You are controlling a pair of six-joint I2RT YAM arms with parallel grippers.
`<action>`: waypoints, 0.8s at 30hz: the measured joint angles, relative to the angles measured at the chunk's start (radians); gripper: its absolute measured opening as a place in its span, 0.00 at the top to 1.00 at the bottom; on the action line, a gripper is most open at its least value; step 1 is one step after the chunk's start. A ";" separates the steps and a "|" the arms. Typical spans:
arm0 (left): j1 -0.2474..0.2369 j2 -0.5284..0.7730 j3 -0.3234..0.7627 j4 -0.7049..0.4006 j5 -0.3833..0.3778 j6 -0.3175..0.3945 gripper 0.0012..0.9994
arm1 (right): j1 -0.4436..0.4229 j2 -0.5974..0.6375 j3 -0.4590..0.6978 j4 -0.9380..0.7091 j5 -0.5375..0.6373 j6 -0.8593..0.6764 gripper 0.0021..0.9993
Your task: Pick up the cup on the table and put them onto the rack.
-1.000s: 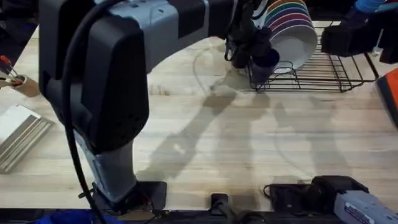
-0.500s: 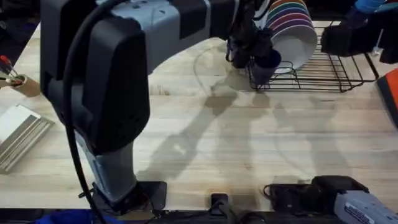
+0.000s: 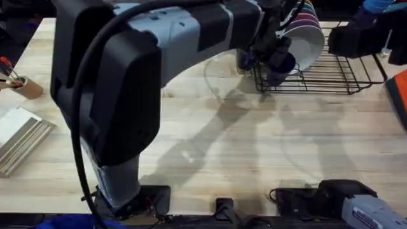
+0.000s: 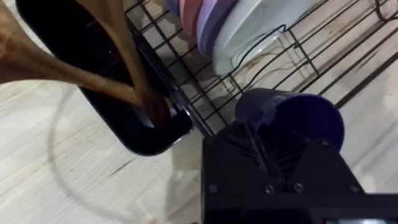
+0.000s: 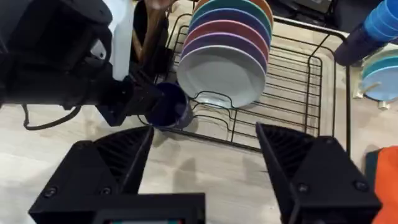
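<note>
My left gripper [image 3: 272, 56] is shut on the dark navy cup [image 3: 280, 63], holding it tilted at the near left corner of the black wire rack [image 3: 331, 75]. In the left wrist view the cup [image 4: 292, 115] pokes out past the gripper [image 4: 283, 144], just above the rack wires [image 4: 205, 106]. The right wrist view shows the cup [image 5: 168, 106] in the left gripper [image 5: 127, 96], beside the white front plate [image 5: 221, 74] in the rack [image 5: 292, 118]. My right gripper [image 5: 205, 165] stands open and back from the rack, nothing between its fingers.
A black utensil holder [image 4: 93, 74] with wooden utensils stands against the rack's left side. Upright coloured plates [image 3: 304, 19] fill the rack's left part. A tan cylinder with red-handled tools [image 3: 22, 84] and a metal tray [image 3: 19, 137] sit far left. Blue cups [image 5: 379, 25] stand beyond the rack.
The left arm has swung to the right, carrying the cup a little further over the rack's near left corner. The right arm has stayed put.
</note>
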 joint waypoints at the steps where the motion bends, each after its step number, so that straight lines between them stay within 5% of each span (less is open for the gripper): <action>1: 0.000 0.000 0.000 0.000 -0.005 -0.005 0.96 | 0.000 0.000 0.000 0.000 0.000 0.000 0.00; 24: -0.018 0.041 0.000 0.004 -0.105 -0.104 0.96 | 0.000 0.003 0.000 0.000 0.000 0.000 0.00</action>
